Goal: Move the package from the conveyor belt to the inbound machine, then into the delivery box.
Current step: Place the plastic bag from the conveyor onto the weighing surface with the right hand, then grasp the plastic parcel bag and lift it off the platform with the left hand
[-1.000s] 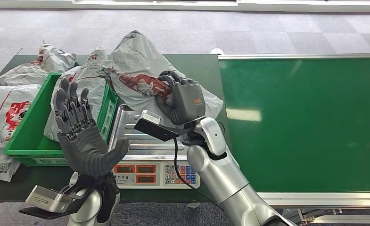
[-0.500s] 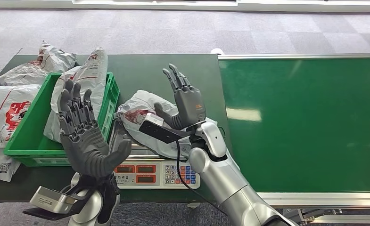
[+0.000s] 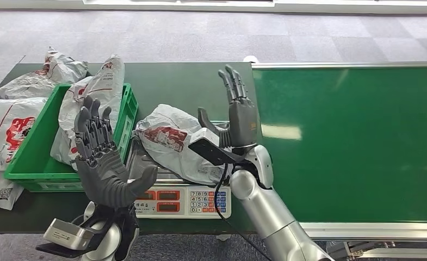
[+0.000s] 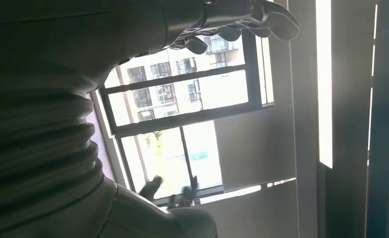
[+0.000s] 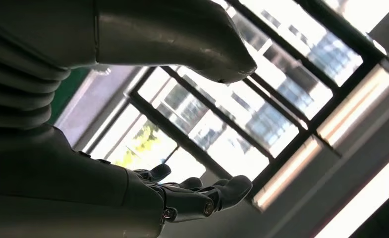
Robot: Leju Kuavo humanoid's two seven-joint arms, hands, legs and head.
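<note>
Package [image 3: 173,142] freshly released onto inbound machine [image 3: 162,179], right hand [image 3: 238,117] lifted away toward 1 o'clock, empty and spread; left hand [image 3: 103,160] likewise open, delivery box [image 3: 31,163] next.

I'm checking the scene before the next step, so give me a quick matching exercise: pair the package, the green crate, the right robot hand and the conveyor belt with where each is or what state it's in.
Things:
1. package
2. green crate
3. right robot hand
4. conveyor belt

States:
A. bare green surface, on the right of the head view
B. open, fingers up, just right of the package
C. lying on the scale platform
D. left of the scale, with a grey bag leaning in it

Pairs: 1-C, 2-D, 3-B, 4-A
</note>
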